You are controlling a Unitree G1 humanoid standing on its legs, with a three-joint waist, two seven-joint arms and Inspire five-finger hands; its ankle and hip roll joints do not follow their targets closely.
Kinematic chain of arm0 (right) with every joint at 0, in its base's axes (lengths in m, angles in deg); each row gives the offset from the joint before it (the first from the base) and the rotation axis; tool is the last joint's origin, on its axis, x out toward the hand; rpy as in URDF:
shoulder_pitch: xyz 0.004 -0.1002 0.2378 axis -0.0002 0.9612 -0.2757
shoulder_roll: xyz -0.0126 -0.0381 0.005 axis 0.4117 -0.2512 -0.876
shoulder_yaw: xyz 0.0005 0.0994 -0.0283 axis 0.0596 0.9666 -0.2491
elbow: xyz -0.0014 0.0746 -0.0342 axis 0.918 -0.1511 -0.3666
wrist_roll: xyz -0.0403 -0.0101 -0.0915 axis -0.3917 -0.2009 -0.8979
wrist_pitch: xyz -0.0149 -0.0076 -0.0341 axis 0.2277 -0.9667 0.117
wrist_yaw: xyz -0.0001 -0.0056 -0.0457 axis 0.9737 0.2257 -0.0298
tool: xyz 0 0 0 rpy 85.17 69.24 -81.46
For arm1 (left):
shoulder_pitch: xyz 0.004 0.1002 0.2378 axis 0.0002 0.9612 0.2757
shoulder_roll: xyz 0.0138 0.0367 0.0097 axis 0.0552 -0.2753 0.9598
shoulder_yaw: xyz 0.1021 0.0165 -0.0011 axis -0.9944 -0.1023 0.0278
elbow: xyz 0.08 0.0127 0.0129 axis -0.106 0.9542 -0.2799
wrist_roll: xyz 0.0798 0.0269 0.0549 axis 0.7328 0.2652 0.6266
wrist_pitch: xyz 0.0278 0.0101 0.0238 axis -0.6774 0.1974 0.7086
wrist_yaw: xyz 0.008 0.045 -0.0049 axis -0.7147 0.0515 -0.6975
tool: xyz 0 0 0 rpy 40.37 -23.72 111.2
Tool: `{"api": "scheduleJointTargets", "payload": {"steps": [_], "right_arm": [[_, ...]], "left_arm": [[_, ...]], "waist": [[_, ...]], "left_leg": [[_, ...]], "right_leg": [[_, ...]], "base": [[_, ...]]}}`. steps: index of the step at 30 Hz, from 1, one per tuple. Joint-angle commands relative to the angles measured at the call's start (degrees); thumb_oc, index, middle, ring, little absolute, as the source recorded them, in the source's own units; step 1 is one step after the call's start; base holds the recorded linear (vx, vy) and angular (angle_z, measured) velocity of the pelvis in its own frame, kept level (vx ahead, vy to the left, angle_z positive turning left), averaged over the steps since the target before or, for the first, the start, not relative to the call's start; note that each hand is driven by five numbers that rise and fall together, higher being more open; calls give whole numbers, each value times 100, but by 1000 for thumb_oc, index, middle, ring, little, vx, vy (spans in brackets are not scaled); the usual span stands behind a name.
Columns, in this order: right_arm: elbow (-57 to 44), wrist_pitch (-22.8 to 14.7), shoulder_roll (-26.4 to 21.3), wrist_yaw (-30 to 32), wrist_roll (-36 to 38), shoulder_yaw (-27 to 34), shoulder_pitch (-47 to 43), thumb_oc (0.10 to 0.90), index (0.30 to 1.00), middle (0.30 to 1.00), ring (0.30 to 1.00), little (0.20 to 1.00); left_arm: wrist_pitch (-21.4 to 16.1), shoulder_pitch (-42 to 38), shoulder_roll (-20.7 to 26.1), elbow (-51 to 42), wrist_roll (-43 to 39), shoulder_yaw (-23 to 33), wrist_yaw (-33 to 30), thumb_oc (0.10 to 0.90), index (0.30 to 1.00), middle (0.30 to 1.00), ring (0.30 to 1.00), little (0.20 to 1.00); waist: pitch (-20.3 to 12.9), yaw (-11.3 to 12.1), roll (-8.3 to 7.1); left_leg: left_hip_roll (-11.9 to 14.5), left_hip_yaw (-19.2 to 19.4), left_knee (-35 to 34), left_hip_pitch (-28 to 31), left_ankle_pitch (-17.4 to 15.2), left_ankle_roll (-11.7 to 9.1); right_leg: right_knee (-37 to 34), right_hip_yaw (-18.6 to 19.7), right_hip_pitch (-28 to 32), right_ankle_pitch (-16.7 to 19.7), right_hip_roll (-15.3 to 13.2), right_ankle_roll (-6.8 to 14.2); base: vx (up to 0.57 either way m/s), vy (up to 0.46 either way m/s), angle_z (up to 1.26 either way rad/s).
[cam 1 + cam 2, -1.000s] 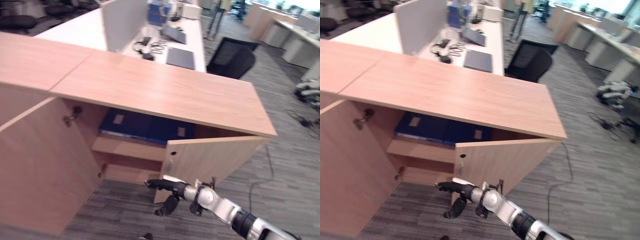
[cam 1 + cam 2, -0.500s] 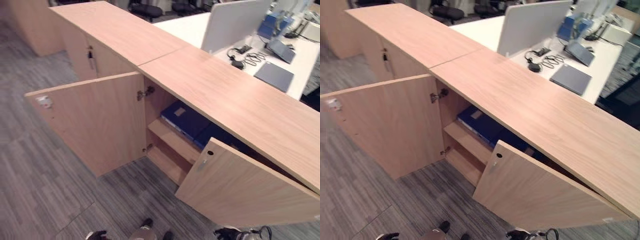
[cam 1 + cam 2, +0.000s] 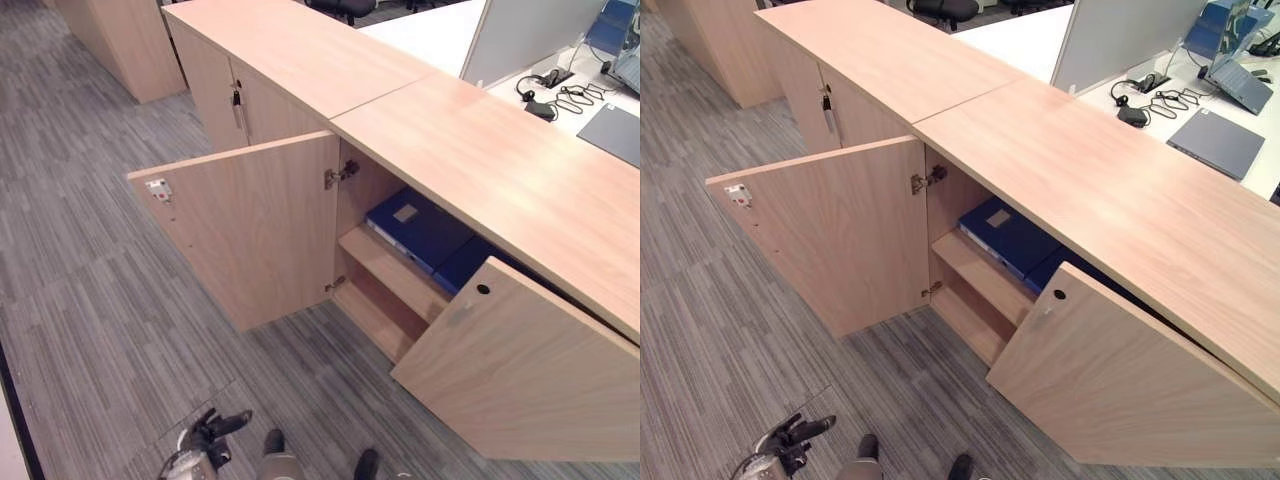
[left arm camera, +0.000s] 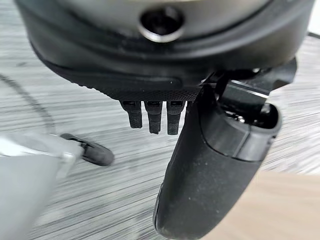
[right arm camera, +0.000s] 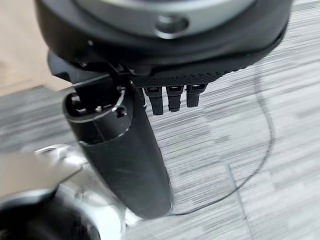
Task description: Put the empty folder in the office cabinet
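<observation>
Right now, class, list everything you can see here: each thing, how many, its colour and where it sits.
Cabinet: one, light wood, both doors open.
Folders: at least two, blue, lying on the upper shelf inside.
Neighbouring cabinet: one, light wood, shut.
Divider: one, grey, on the white desk behind.
Laptops: two, grey, one closed and one open, on the desk.
Cables: black, on the desk.
Left robot hand: dark, low above the carpet, holding nothing.
Right robot hand: dark, holding nothing.
</observation>
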Motion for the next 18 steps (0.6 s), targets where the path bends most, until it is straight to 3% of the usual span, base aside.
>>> {"api": "scheduleJointTargets", "payload": {"steps": [1, 2, 3, 6, 7, 10, 18], "right_arm": [[98, -10, -243, 161, 385, 5, 2, 800, 900, 900, 900, 900], [98, -10, -243, 161, 385, 5, 2, 800, 900, 900, 900, 900], [96, -19, -290, 152, 480, 159, 41, 800, 900, 900, 900, 900], [110, -20, -308, 166, 589, 341, 54, 800, 900, 900, 900, 900], [112, -11, -293, 145, 678, 438, 32, 800, 900, 900, 900, 900], [91, 28, -216, 87, 703, 420, -81, 800, 900, 900, 900, 900], [-68, 58, -52, -137, 542, 54, -164, 800, 900, 900, 900, 900]], "left_arm": [[-426, -438, 978, -252, 466, 144, -101, 800, 900, 900, 900, 900], [-426, -438, 978, -251, 466, 144, -101, 800, 900, 900, 900, 900], [-405, -598, 1286, -327, 724, 151, -114, 800, 900, 900, 900, 900], [-395, -797, 1534, -355, 926, 120, -122, 800, 900, 900, 900, 900], [-393, -1040, 1840, -392, 1118, 105, -123, 800, 900, 900, 900, 900], [-381, -1369, 2307, -696, 1316, 178, -239, 800, 900, 900, 900, 900], [-283, -2537, 3339, 17, 1715, -195, -243, 800, 900, 900, 900, 900]], "waist": [[-447, 22, -21], [-447, 22, -21], [-507, -45, 93], [-568, -109, 124], [-561, -132, 94], [-544, -132, 11], [-644, -190, -301]], "left_leg": [[-8, -256, -663, -70, 458, -50], [-8, -256, -663, -70, 458, -50], [-83, -263, -697, -33, 288, -57], [-273, -177, -697, -48, 197, -28], [-492, -44, -674, 1, 54, 60], [-857, 195, -615, -12, -201, 318], [-1331, 837, -697, 160, -538, 584]], "right_leg": [[57, 715, 41, -493, -153, 608], [57, 715, 41, -493, -153, 608], [6, 706, 25, -396, -270, 718], [-44, 735, -60, -238, -534, 878], [-11, 791, -85, -96, -827, 1001], [53, 959, -298, 245, -1249, 1183], [-113, 1093, -733, 1143, -1656, 1541]], "base": [[59, 204, 38], [97, 382, 32], [95, 435, 35], [97, 477, 21], [83, 484, 12], [59, 497, -7], [17, 246, -48]]}}
